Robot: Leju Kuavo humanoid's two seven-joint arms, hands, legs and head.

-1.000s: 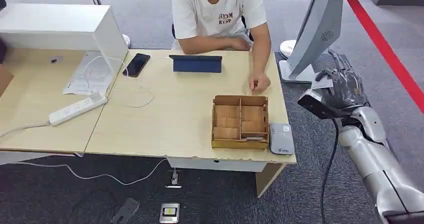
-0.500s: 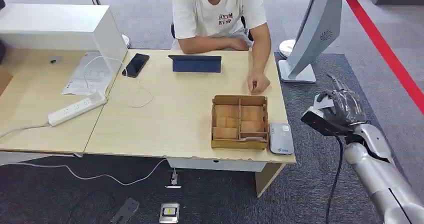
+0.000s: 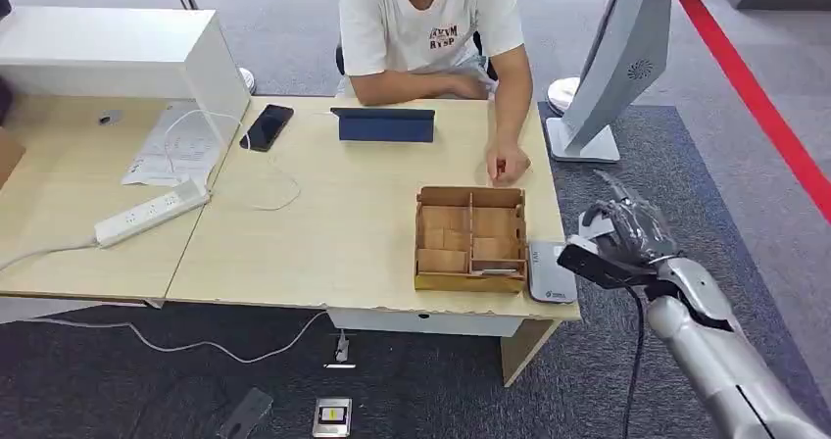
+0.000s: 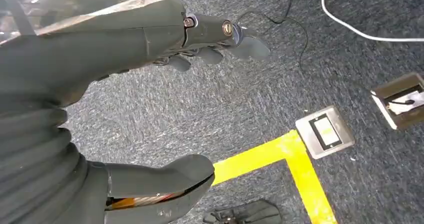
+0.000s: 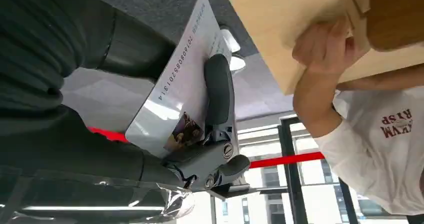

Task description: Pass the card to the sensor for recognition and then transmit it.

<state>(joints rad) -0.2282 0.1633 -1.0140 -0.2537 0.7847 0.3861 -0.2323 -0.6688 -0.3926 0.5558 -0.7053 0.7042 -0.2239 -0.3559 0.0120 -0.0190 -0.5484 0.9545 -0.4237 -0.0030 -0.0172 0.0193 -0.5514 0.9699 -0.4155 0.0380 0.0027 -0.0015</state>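
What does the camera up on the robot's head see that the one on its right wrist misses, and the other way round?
Head view alone: the whole light wooden desk, the small grey card reader at its corner, a black phone, a white power strip.

Right wrist view alone: the print on the white card, with numbers along its edge, held between thumb and fingers.

Both: the robot's right hand, the wooden compartment box, and the seated person in a white T-shirt with a hand resting on the desk.

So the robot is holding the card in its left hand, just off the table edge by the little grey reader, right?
Not quite: the card is in the right hand, as the right wrist view shows close up. The left hand hangs over the carpet, holding nothing. The rest is right: the hand is just off the table edge beside the grey reader.
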